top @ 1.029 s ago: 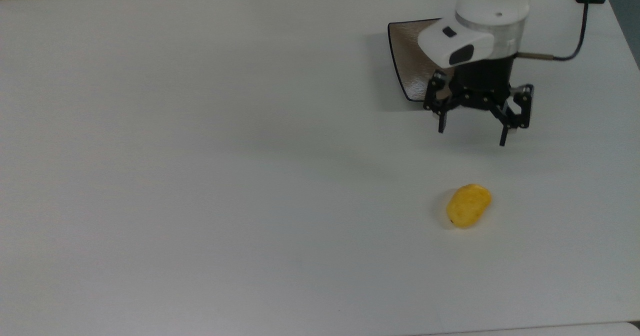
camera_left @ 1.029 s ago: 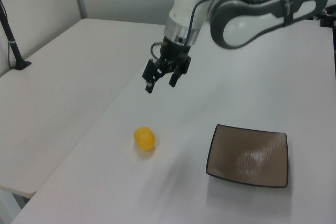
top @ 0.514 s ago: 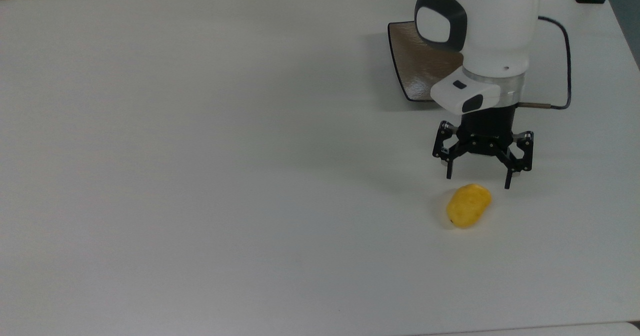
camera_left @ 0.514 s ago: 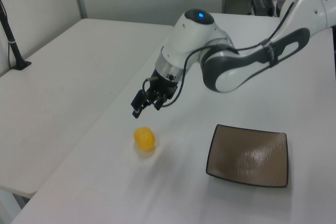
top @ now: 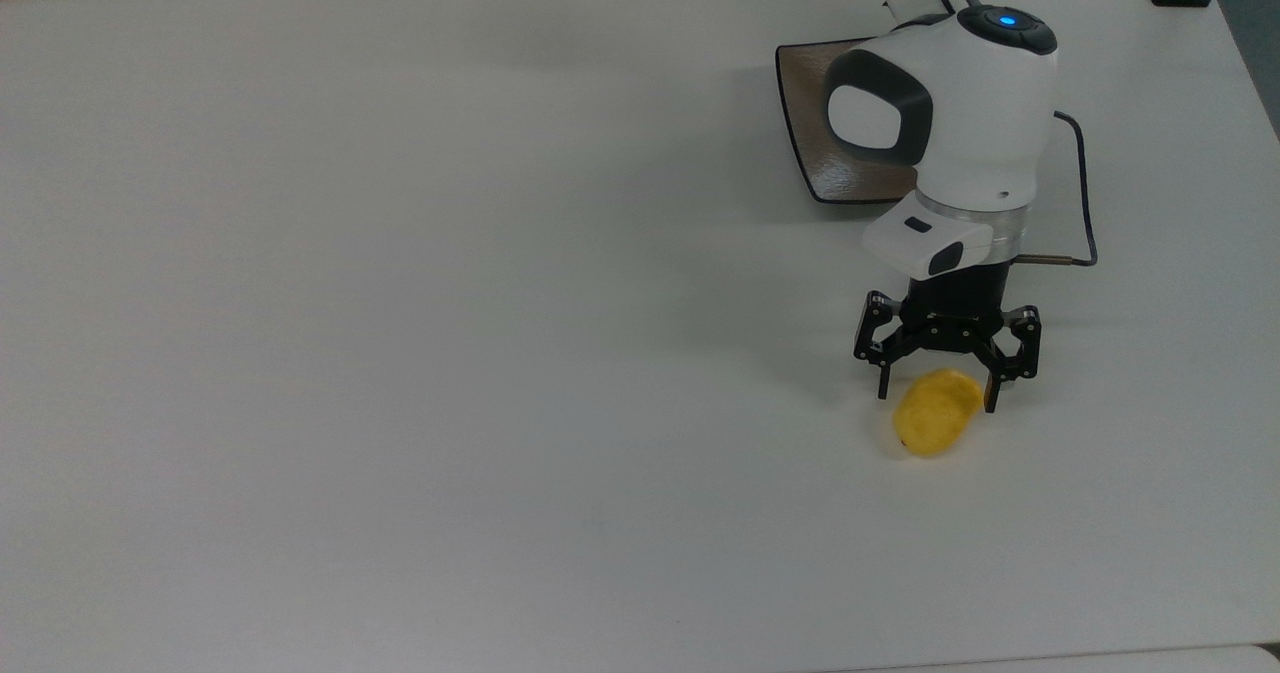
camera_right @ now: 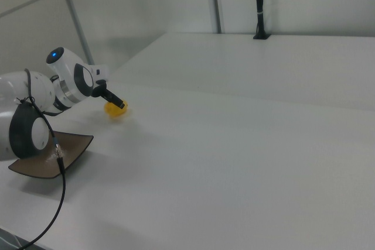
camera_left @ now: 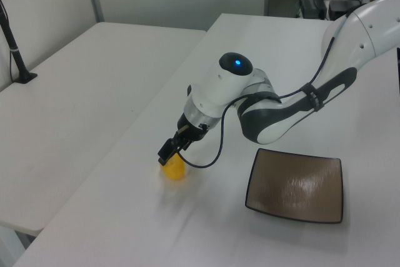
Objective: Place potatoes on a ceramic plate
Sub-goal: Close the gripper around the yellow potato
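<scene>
- Down came the black two-finger gripper (top: 935,401) — lower than before.
- Its fingers are spread wide around the small yellow potato (top: 936,412).
- The square brown ceramic plate (camera_left: 294,185) sits apart.

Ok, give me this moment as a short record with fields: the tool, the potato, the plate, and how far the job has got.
tool: open, lowered over the potato with one finger on each side of its upper end in the top view
potato: yellow, lying on the white table, not lifted
plate: square, brown with a dark rim, empty as far as it shows, partly hidden by the arm in the top view
potato and plate: apart
progress: grasp not yet closed; potato not on the plate
</scene>
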Robot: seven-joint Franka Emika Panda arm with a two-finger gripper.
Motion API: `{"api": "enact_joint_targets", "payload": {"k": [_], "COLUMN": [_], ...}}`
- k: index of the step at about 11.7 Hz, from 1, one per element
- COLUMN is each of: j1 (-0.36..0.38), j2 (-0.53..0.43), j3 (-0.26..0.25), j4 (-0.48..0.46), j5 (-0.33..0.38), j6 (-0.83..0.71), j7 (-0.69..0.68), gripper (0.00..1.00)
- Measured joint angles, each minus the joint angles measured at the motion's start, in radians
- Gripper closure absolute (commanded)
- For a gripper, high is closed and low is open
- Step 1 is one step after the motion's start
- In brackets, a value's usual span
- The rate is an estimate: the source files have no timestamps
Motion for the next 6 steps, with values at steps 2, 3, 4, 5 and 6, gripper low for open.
{"api": "enact_joint_targets", "payload": {"k": [2, 3, 4, 5, 6], "j1": [0.001, 0.001, 0.001, 0.001, 0.002], "j2": [0.009, 0.011, 0.016, 0.022, 0.028], "j3": [0.000, 0.000, 0.000, 0.000, 0.000], "j4": [0.001, 0.001, 0.002, 0.002, 0.002], "j5": [-0.001, -0.001, -0.001, -0.001, -0.001], "j6": [0.013, 0.014, 0.018, 0.027, 0.031], "j7": [0.000, 0.000, 0.000, 0.000, 0.000], "gripper": [0.00, 0.00, 0.00, 0.00, 0.02]}}
